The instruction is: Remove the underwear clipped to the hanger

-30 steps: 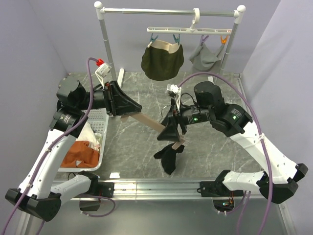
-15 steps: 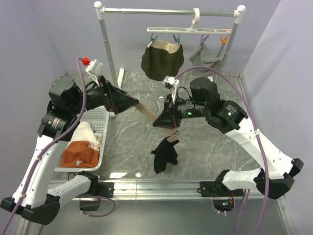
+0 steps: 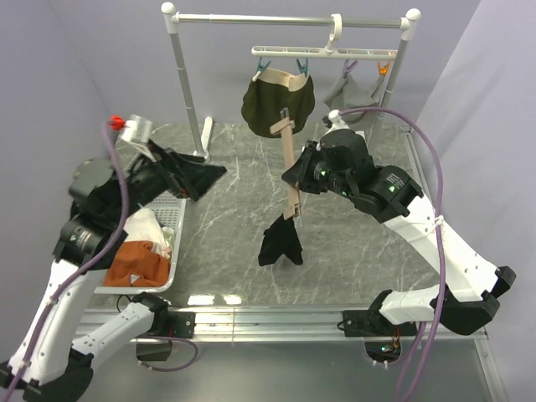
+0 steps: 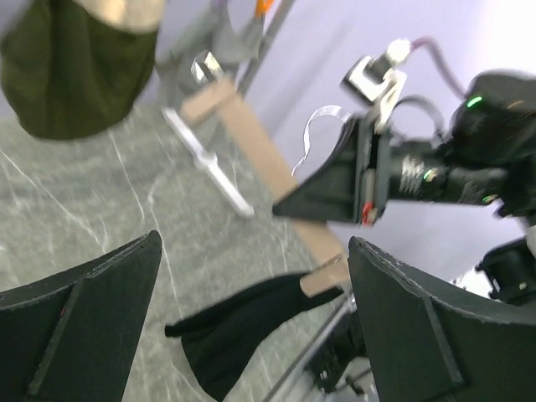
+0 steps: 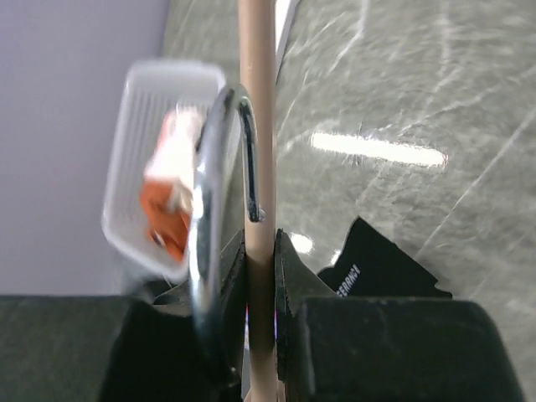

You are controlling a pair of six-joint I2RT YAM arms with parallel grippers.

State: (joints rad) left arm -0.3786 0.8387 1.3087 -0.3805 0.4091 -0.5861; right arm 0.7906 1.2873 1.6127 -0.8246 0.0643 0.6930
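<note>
My right gripper (image 3: 295, 179) (image 5: 260, 251) is shut on the tan wooden hanger with the black underwear (image 3: 280, 244) (image 5: 378, 270). The wooden hanger runs upright through the jaws and the black cloth hangs below, low over the table. My left gripper (image 3: 209, 172) (image 4: 255, 243) stands wide open to the left, holding nothing; its view shows the black underwear (image 4: 234, 335) beyond the fingers. The white hanger (image 3: 322, 52) carries the olive green underwear (image 3: 277, 105) and the grey underwear (image 3: 352, 100) on clips.
A white basket (image 3: 173, 203) at the left holds an orange cloth (image 3: 136, 260) and a white cloth (image 3: 144, 227). The rack's left pole (image 3: 182, 79) and right pole (image 3: 400, 59) stand at the back. Purple walls close in on both sides.
The left gripper opened, let go of the tan wooden hanger and drew back to the left. The right gripper shut on the hanger and swung it upright, towards the rack.
</note>
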